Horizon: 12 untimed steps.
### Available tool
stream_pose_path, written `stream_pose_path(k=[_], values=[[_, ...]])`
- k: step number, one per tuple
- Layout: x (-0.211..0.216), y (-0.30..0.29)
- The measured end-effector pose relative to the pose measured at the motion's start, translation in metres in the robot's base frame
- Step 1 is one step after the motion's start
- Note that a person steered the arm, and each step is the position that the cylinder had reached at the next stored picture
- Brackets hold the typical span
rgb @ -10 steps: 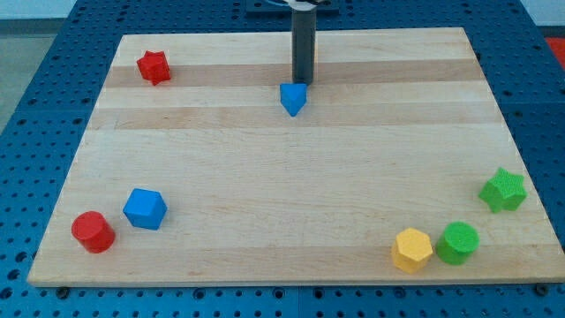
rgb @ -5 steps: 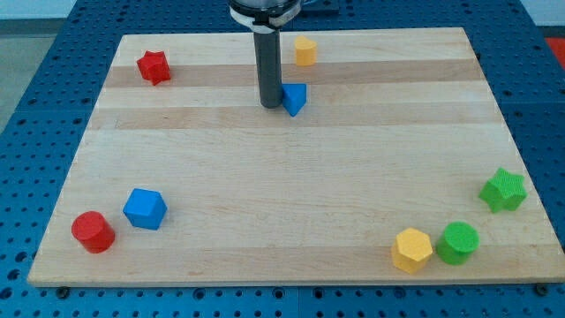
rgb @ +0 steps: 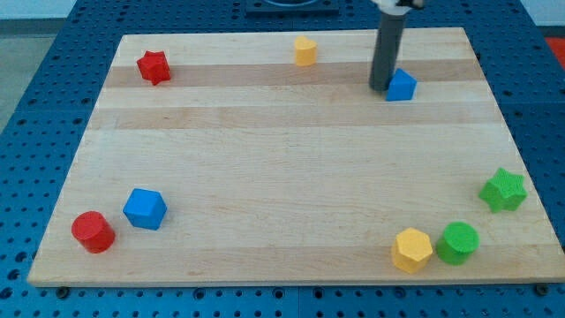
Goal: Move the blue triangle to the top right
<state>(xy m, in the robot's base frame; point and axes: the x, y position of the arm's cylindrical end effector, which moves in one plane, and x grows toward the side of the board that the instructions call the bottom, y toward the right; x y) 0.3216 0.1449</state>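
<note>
Dark rod comes down from the view's top edge, upright, no jaws on it, just a plain straight end. My tip (rgb: 379,87) sits on the wooden board (rgb: 282,177) near its top right corner, touching or just about touching the view's left side of the blue triangle (rgb: 402,85); can't tell if there's a sliver of gap. Blue triangle lies in the board's top right area, a bit in from the top edge and well in from the right edge, flat on the wood.

Next out: small yellow block (rgb: 305,51), shape unclear at this res, near the top edge around mid-board, well apart from tip to its left. Red star-ish block (rgb: 154,66) near top left corner.

Right edge, lower part: green star-shaped block (rgb: 503,189) close to that edge. Bottom right corner: green cylinder (rgb: 458,243) w/ yellow hexagonal block (rgb: 411,249) just beside it on its left, the two touching or nearly so.

Bottom left corner: blue cube (rgb: 145,208) tilted a little, red cylinder (rgb: 93,231) just beside it, lower and more to the left.

Board rests on a blue perforated table (rgb: 35,79) that shows round all sides.
</note>
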Motion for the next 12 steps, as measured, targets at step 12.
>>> stream_pose_path(k=[12], values=[[-0.019,0.011]])
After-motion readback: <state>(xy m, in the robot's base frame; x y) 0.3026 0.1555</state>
